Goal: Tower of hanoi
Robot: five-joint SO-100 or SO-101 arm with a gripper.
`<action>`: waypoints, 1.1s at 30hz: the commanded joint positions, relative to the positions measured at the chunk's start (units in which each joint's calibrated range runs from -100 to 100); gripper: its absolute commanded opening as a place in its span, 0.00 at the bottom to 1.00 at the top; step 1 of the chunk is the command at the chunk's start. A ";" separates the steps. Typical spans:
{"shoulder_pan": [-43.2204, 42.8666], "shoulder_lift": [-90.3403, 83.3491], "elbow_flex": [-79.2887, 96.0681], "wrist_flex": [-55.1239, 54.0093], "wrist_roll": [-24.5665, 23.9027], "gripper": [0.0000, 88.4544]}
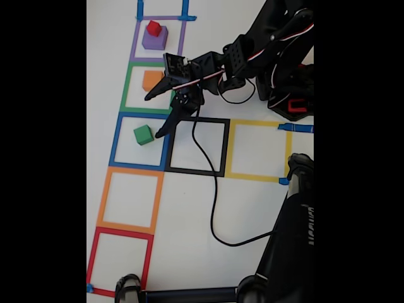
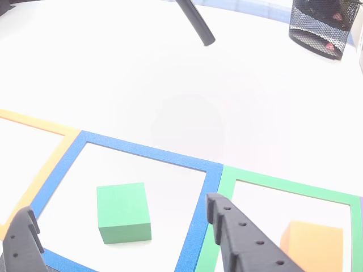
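On the white bench (image 1: 189, 265) a column of taped squares runs along the left edge in the fixed view, and the four cubes sit in its upper three squares. The red cube (image 1: 154, 28) rests on top of the purple cube (image 1: 154, 39) inside the purple square (image 1: 134, 44) nearest the top edge. The orange cube (image 1: 151, 80) lies alone in the green square (image 1: 126, 88) below it, and the green cube (image 1: 144, 135) lies alone in the blue square (image 1: 115, 142) below that. The jaws (image 1: 158, 115) are spread and hold nothing; they hang above the border between the green and blue squares. In the other view the green cube (image 2: 123, 212) sits between the two dark fingers (image 2: 241, 238), slightly closer to the left one, and not touching either. The orange cube (image 2: 315, 246) shows at the right, beyond the right finger. The cubes look like small, stiff, light blocks with flat matte faces, so they should neither crush nor sag, though a light block can skid or twist if one finger reaches it first. The best hold on the green cube is probably across two opposite flat sides, centred and low, with the fingers square to the faces rather than on a corner.
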 commanded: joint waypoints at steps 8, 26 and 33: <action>1.11 22.50 -6.98 -18.98 0.36 0.41; -3.78 43.82 -19.44 -27.97 0.36 0.40; -6.08 46.65 -21.17 -28.69 0.36 0.40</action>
